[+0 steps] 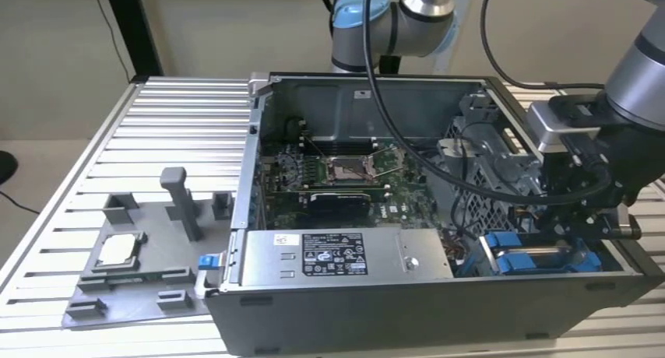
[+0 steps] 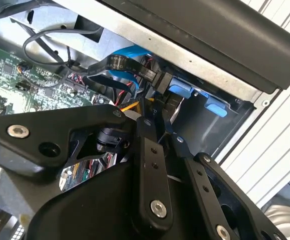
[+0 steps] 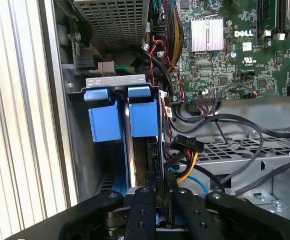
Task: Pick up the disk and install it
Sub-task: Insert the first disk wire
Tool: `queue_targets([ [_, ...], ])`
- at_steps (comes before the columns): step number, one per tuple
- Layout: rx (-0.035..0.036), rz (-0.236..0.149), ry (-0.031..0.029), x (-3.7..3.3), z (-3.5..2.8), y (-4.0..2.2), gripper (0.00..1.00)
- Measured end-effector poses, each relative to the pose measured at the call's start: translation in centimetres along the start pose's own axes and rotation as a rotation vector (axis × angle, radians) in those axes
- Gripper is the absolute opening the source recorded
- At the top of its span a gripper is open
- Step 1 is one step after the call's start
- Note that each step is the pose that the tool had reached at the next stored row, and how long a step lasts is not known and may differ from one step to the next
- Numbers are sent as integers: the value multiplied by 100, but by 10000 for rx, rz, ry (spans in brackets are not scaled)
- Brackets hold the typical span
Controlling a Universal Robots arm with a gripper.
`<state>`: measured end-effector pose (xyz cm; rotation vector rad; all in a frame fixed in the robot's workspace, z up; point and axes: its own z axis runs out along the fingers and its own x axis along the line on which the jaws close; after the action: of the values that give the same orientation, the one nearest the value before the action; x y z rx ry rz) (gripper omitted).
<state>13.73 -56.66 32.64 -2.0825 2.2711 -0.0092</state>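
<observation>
Black two-finger gripper (image 3: 157,202) is sitting low in the drive bay corner of the open grey metal computer case (image 1: 416,303), fingers drawn close beside the flat silver-grey metal disk with blue carrier frame (image 3: 154,170), which is standing edge-on in its slot. Judging the disk: stiff, fairly heavy, smooth-sided, shock-sensitive. It is best gripped across the flat faces or the frame, not the connector. Two blue plastic carrier tabs (image 3: 104,117) are standing just beside it. A bundle of black, red and yellow cables (image 3: 185,150) is crowding the other side, near the green motherboard (image 3: 245,55), and risking a snag.
</observation>
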Motion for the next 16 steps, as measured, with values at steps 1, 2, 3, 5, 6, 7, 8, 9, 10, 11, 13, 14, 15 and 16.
queue_targets([
  [1, 1, 0, -1, 0, 0, 0, 100],
  [2, 0, 0, -8, -1, 3, 0, 100],
  [3, -1, 1, -18, 0, 4, 0, 100],
  [5, -2, 9, -37, -5, -66, -4, 100],
  [6, -2, 9, -25, -8, -117, -6, 100],
  [7, -1, 10, -24, -9, -162, -8, 100],
  [8, -2, 10, -26, -11, -207, -9, 100],
  [9, -1, 10, -22, -13, -255, -12, 100],
  [10, -2, 10, -22, -15, -301, -13, 100],
  [11, -1, 10, -22, -17, -339, -15, 100],
  [13, -1, 10, -23, -19, -377, -17, 100],
  [14, -2, 10, -24, -19, -377, -17, 100],
  [15, -1, 10, -25, -19, -377, -17, 100],
  [16, -2, 10, -26, -19, -377, -17, 100],
])
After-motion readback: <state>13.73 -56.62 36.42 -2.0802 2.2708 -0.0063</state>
